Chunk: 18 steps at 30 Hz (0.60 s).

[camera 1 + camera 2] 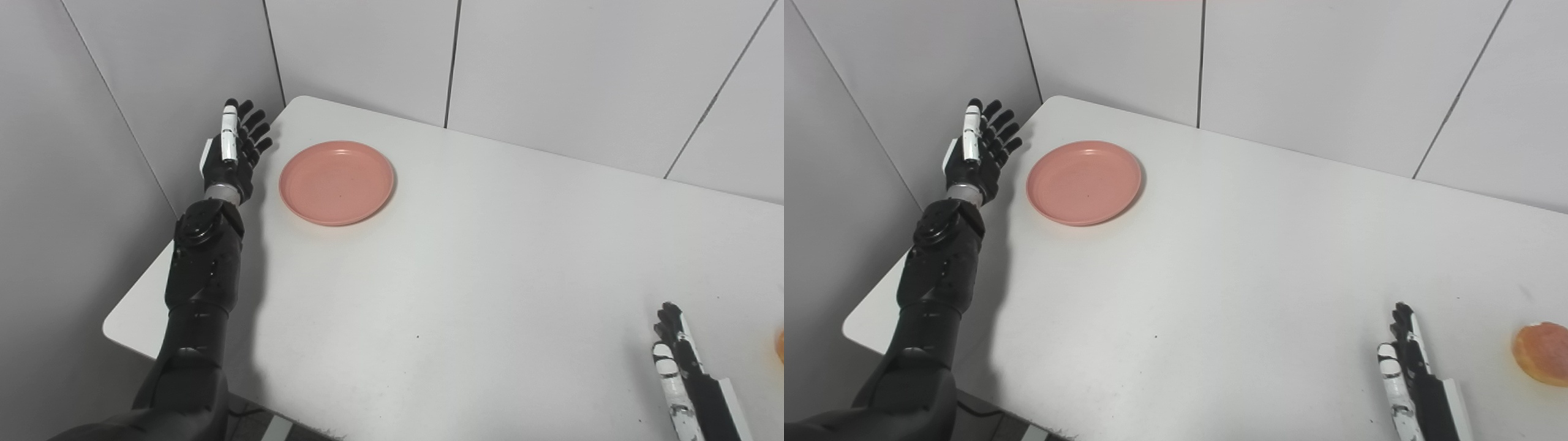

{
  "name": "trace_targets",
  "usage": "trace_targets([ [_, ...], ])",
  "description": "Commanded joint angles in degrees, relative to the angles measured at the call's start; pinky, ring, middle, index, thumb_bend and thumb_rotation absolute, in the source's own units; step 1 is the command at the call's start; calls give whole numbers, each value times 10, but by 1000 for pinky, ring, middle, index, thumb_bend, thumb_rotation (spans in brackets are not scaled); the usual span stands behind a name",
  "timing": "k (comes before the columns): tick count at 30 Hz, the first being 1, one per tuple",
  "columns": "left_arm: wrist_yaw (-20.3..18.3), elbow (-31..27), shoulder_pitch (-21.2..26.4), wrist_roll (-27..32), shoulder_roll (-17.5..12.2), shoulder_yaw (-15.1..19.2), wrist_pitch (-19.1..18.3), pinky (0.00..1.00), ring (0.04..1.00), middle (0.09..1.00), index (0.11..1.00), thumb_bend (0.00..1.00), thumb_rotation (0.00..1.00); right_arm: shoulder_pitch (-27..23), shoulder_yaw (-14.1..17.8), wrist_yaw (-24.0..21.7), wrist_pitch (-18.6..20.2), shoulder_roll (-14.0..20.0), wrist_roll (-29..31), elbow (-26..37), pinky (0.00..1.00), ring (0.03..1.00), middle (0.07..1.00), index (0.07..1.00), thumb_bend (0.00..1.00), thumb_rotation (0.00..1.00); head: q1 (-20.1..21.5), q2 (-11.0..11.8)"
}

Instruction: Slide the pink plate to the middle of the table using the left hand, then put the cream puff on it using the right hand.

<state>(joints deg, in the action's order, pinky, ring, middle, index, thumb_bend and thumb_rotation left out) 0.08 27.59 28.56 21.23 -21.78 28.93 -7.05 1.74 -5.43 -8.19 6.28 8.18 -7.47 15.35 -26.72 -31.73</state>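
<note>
Plate (pixel 336 182) lies beside open left hand (pixel 233 150).

white table (pixel 490 275), grey panelled walls (pixel 551 67)

You could see only a sliver of the cream puff (pixel 1542 361) at the right border of the left eye view; the right eye view clipped its far right side too. The right hand (pixel 1407 373), near the table's (pixel 1249 263) front edge, ran off the bottom of both pictures, so its wrist and arm were lost to you. The table's right edge and front right corner fell outside the frame. The left hand (pixel 233 153) showed you its thumb side; its palm faced right, toward the plate.
</note>
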Motion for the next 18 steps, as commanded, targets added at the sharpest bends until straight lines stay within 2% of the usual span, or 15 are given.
trace_targets([
  [1,-5,-6,17,8,-20,3,24,901,891,889,876,377,1000,-2,3,2,2,1,2,22,1000,1000,1000,1000,0,1000,0,0],
  [10,-31,33,11,16,-17,-5,42,894,902,893,879,396,1000,-5,2,1,0,1,-1,19,1000,1000,1000,1000,0,1000,1,0],
  [18,-38,49,10,33,4,-9,33,883,869,872,863,403,1000,-4,-1,0,-3,0,-3,21,1000,1000,1000,1000,0,1000,4,-3],
])
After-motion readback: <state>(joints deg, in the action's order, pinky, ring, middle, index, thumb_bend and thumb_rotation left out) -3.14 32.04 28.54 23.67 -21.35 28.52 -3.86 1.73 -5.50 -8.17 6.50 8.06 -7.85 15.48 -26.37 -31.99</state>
